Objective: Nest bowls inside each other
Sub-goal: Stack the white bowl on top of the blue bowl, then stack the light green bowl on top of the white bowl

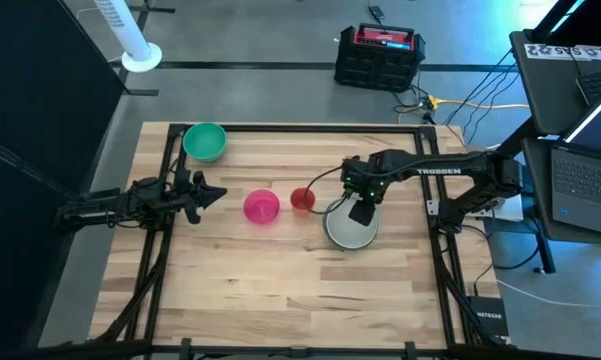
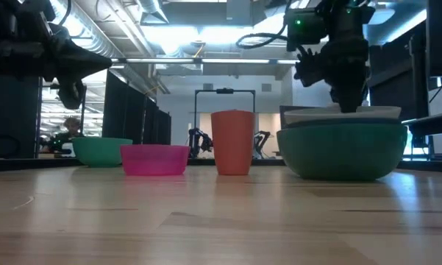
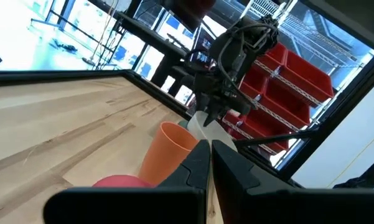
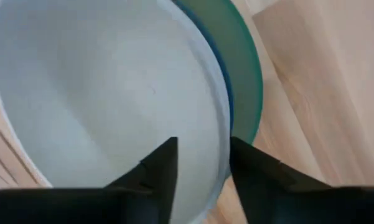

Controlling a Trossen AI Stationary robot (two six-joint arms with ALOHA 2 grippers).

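Note:
A white bowl (image 4: 99, 93) sits nested in a dark teal-blue bowl (image 4: 229, 109), which sits in a green bowl (image 2: 342, 151) at the table's right. My right gripper (image 4: 202, 165) points down over this stack (image 1: 350, 228), open, its fingers on either side of the white bowl's rim. A pink bowl (image 1: 261, 206) and a red cup (image 1: 302, 198) stand on their bases mid-table. Another green bowl (image 1: 205, 141) rests at the far left. My left gripper (image 1: 212, 194) waits at the left, shut and level, above the table. My right gripper comes from above with one finger (image 4: 165, 168) inside the white bowl and one (image 4: 252, 171) outside its rim (image 4: 224, 134). Whether either finger touches the rim, I cannot tell. The bowl rests in the stack.
Bare wood lies along the near half of the table (image 1: 280, 290). The red cup stands close to the stack's left side. A black case (image 1: 378, 55) and laptops (image 1: 580, 170) sit on the floor and stand beyond the table's edges.

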